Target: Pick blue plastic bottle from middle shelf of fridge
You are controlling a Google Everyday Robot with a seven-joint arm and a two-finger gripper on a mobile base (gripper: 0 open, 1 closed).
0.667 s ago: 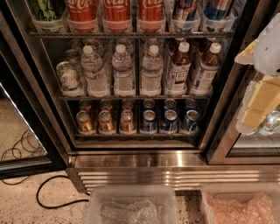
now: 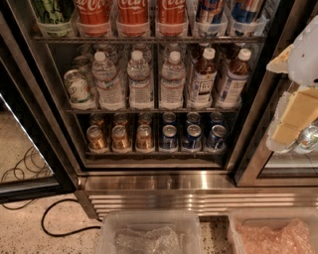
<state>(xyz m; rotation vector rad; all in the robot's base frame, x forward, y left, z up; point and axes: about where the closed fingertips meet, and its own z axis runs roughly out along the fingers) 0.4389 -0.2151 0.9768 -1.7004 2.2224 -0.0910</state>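
Observation:
The fridge [image 2: 149,181] stands open in front of me. On its middle shelf [image 2: 149,110] are three clear water bottles [image 2: 140,82] and, to their right, two blue plastic bottles of amber drink with white caps, one in the left lane [image 2: 202,82] and one in the right lane [image 2: 232,79], both upright. More bottles stand behind them. My gripper [image 2: 293,116], white and cream, hangs at the right edge of the view, outside the fridge frame, to the right of the amber bottles and apart from them. It holds nothing that I can see.
A green-and-white can [image 2: 77,89] stands at the shelf's left end. Red cola cans and other cans fill the shelf above and rows of cans [image 2: 168,138] the shelf below. Two clear plastic bins [image 2: 149,233] sit on the floor in front. A black cable [image 2: 54,225] lies at left.

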